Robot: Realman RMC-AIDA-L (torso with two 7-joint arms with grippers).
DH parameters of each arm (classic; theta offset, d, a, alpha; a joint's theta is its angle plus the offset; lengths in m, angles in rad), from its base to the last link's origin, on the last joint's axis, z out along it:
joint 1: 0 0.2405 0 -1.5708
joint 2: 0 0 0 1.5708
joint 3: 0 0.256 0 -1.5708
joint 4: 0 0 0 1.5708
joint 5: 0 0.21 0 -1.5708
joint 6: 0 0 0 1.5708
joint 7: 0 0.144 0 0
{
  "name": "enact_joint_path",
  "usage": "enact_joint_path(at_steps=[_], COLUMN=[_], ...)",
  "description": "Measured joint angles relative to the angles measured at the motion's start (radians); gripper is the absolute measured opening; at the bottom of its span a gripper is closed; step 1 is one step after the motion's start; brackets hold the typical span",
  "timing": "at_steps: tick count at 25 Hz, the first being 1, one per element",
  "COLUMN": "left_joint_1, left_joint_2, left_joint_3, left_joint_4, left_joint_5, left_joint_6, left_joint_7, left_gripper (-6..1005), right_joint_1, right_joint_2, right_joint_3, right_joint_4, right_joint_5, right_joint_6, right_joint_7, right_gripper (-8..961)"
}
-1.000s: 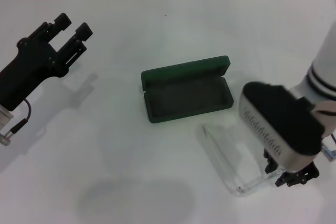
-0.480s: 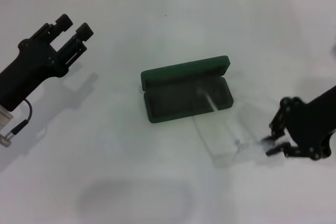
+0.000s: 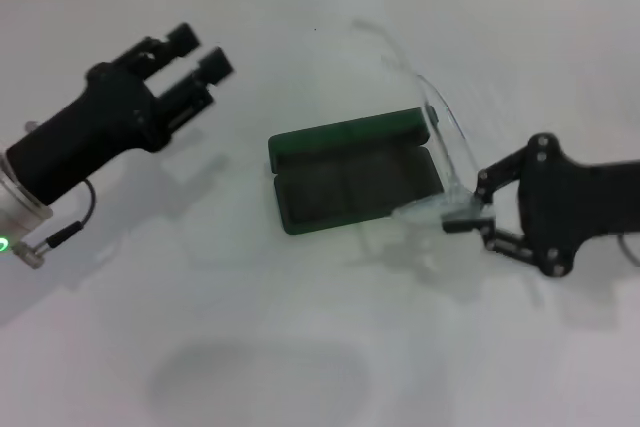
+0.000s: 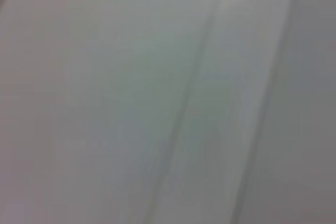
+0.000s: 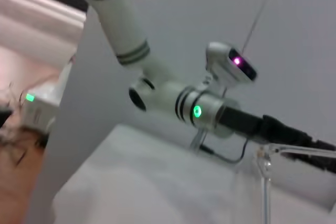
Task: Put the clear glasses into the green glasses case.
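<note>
My right gripper (image 3: 470, 209) pinches the glasses (image 3: 440, 137) by one end above the open case (image 3: 355, 182): light, slick, brittle plastic. Left gripper (image 3: 190, 52), jaws spread, hangs off left.

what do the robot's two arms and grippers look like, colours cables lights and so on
Both are matte black. The left gripper has blocky, knob-tipped fingers on a thick black body, ending in a silver-white wrist ring with a small green light and a thin black cable. The right gripper is a slimmer black linkage with round pivot joints on a flat black body.
</note>
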Motion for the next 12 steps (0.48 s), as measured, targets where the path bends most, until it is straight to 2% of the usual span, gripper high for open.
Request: enact_joint_path(at_steps=[3,7,9,12], left_joint_1=[-0.031,-0.064,-0.078,-0.11], left_joint_2=[0.015,0.042,0.048,0.038], left_joint_3=[0.0,0.001,0.012,0.041], left_joint_4=[0.004,0.015,0.026,0.05], left_joint_5=[0.045,0.073,0.101,0.167], left_joint_6=[0.074,0.175,0.217,0.238], left_joint_7=[-0.023,-0.053,-0.051,-0.054], left_gripper=[599,596,596,596], right_joint_1=[0.006,0.035,0.05,0.066], right_joint_2=[0.008,0.01,0.01,0.01], right_joint_3=[-0.015,-0.082,-0.092,-0.094], right_joint_4=[0.126,0.243,0.271,0.3], right_joint_5=[0.025,0.09,0.099,0.101], right_joint_6=[0.0,0.026,0.039,0.05], right_joint_7=[-0.17,-0.273,-0.284,-0.304], right_gripper=[116,116,116,116])
